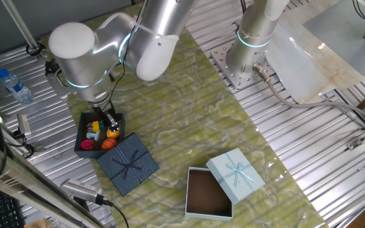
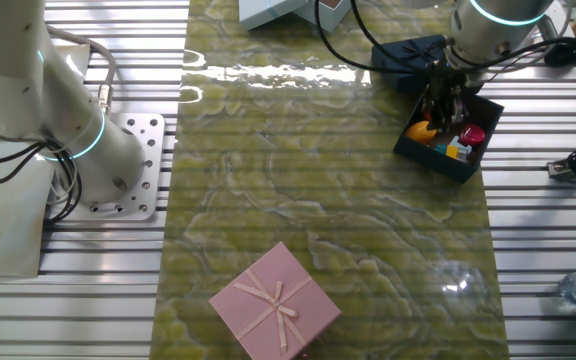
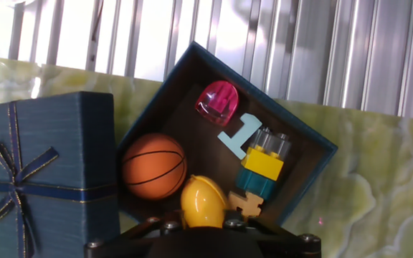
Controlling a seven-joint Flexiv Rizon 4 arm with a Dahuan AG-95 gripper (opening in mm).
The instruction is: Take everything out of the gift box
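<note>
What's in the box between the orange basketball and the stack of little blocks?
In the hand view, the yellow toy sits low between the basketball and the block stack inside the gift box; higher up, bare box floor.

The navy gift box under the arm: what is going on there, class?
The robot's gripper hangs over the open gift box, whose lid sits beside it. Inside lie an orange ball, a yellow piece, a pink piece and a block toy. Nothing is out yet.

Pale blue numeral "1" piece (image 3: 236,134)
</note>
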